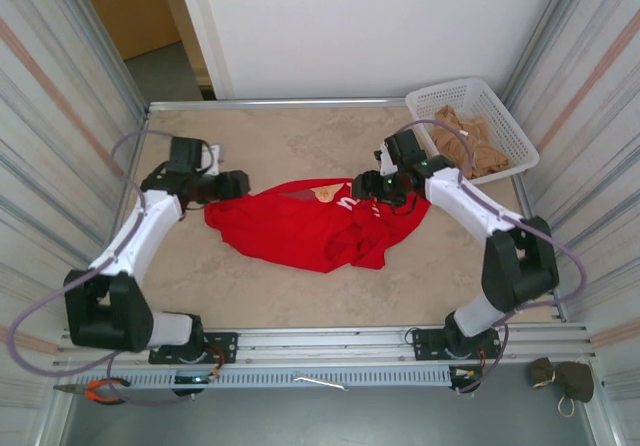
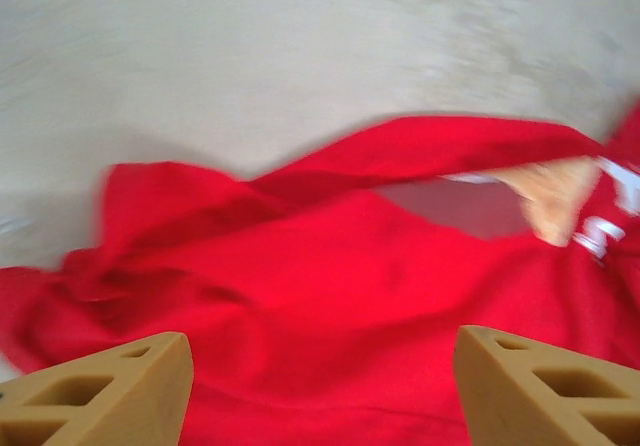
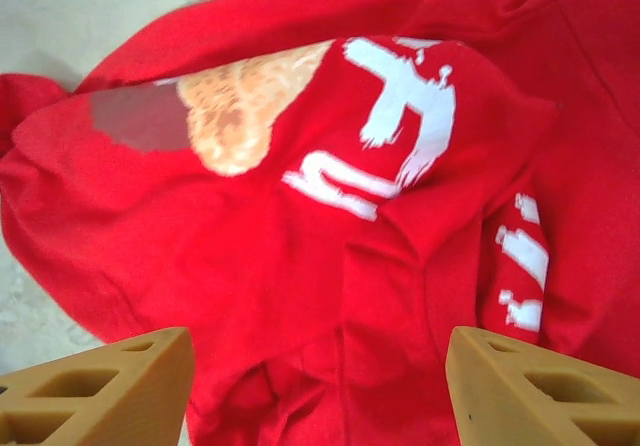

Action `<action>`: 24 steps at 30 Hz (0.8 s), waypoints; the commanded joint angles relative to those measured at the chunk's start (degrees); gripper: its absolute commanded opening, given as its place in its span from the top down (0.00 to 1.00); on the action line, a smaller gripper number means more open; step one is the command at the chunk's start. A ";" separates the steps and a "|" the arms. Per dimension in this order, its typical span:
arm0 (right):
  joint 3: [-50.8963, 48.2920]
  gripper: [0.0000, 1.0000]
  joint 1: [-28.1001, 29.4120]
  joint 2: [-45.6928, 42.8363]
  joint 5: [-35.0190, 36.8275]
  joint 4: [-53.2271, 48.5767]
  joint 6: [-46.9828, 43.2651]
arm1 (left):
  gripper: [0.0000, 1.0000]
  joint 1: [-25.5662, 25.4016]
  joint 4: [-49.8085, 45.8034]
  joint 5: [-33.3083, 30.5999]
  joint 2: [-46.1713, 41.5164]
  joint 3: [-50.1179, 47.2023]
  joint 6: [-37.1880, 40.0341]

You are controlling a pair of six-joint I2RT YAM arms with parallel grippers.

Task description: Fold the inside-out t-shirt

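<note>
The inside-out t-shirt (image 1: 300, 228) lies rumpled in a red heap at the middle of the table, with white lettering (image 3: 400, 116) and a tan patch (image 3: 235, 106) showing near its neck opening. My left gripper (image 1: 240, 184) hovers at the shirt's left edge, open, with red cloth (image 2: 330, 296) below and between the tan fingers (image 2: 110, 391) but not pinched. My right gripper (image 1: 368, 188) hangs over the shirt's upper right part, open too, its fingertips (image 3: 540, 386) spread wide above the folds (image 3: 330, 306).
A white basket (image 1: 455, 96) holding tan-beige cloth (image 1: 470, 146) stands at the back right corner. Metal rails edge the table. Pliers (image 1: 100, 391) and a dark cloth item (image 1: 562, 378) lie on the near ledge. Bare tabletop (image 1: 270, 136) surrounds the shirt.
</note>
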 commanded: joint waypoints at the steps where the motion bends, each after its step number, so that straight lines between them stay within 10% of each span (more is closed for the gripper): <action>1: -4.36 0.33 3.91 -7.46 8.58 -2.26 -0.60 | 0.27 -12.13 0.24 -7.61 -4.15 -1.88 2.31; 12: -19.97 0.31 1.28 -15.71 9.57 1.92 5.83 | 0.22 -41.40 7.65 -23.07 13.83 1.11 11.08; 19: -21.56 0.32 -1.10 -18.93 7.17 1.66 7.36 | 0.23 -43.19 7.84 -25.66 24.88 6.62 13.92; 24: -21.74 0.33 -0.57 -22.11 4.73 1.71 9.50 | 0.52 -40.49 8.07 -24.80 28.60 8.49 13.09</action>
